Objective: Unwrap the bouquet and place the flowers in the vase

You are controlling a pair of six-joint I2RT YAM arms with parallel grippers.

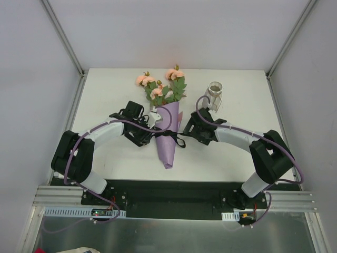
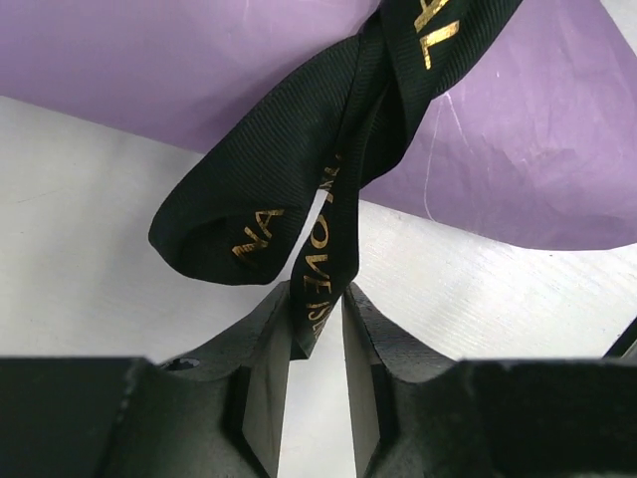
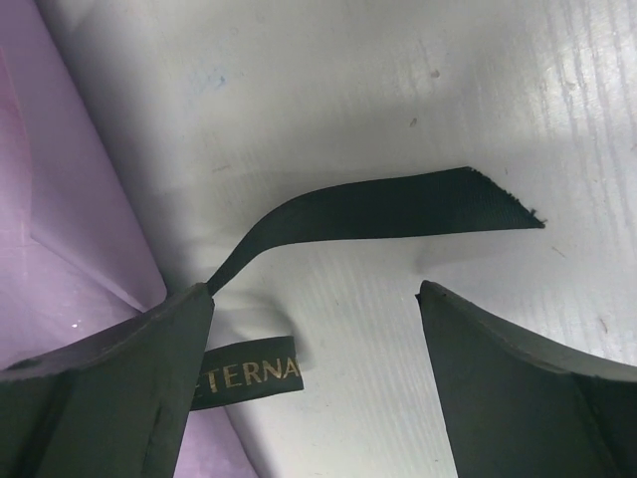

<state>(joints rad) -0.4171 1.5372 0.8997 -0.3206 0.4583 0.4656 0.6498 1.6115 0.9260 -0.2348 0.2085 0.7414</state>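
1. At the left of the overhead view, the left gripper (image 1: 150, 130) is set against the left side of the bouquet (image 1: 168, 124). In its wrist view the jaws are seen drawn almost together, closing on the very end of a gold-lettered tail of the black ribbon (image 2: 299, 179).
2. At the centre, the bouquet is laid flat on the white tabletop (image 1: 105, 89). Its lilac paper cone (image 1: 167, 147) points toward the lower edge and the flowers (image 1: 158, 87) toward the upper edge. The bow is tied, so nothing is judged unwrapped yet.
3. Just right of the cone, the right gripper (image 1: 184, 129) is held with jaws wide apart and empty. Another ribbon tail is seen lying between them.
4. At the upper right, the vase (image 1: 215, 94) stands upright, well apart from the bouquet, with no flowers in it.
5. Risks: the tail is being gripped close to its end and could be lost under a pull. With the cone unpinned, the whole bouquet could be dragged rather than the bow undone. The vase could be toppled by the right arm nearby.
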